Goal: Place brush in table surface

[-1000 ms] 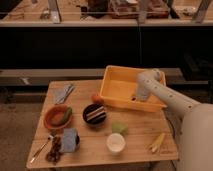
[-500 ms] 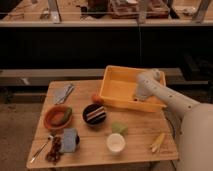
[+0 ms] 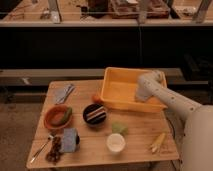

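Tool (image 3: 141, 95) is hovering low inside the bin (image 3: 117, 82), prob. picking the brush (hidden; jaws just shut, hold can't tell), next needing lift-out onto the worktop (image 3: 137, 137).

Gripper (image 3: 141, 95) inside yellow bin (image 3: 116, 80), right-hand part: about same height as a second ago. Hardly any shift. White wrist joint (image 3: 152, 78) above gripper stayed put, still over bin's right wall. Forearm (image 3: 176, 103) likewise still across bin's front right corner. Gripper's load, if any: cannot tell.
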`<action>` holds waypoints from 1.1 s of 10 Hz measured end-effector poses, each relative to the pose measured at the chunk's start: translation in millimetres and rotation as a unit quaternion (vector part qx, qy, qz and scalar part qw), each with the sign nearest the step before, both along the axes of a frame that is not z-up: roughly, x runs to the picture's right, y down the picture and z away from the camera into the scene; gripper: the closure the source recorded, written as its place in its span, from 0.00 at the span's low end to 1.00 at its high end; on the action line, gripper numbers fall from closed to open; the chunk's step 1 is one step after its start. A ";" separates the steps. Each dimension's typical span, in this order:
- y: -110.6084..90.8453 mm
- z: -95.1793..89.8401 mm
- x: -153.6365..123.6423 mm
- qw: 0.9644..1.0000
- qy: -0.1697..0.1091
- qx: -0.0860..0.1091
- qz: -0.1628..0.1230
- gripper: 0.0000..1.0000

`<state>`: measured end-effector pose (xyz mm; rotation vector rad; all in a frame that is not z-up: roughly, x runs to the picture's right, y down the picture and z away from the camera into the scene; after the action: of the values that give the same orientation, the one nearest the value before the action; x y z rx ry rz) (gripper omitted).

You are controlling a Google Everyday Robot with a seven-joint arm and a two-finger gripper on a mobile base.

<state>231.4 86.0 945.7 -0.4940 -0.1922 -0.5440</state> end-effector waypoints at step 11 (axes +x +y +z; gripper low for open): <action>-51.5 -79.0 28.8 0.991 0.059 0.116 0.026 1.00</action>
<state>260.2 34.4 866.7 -0.2925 -0.0278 -0.4781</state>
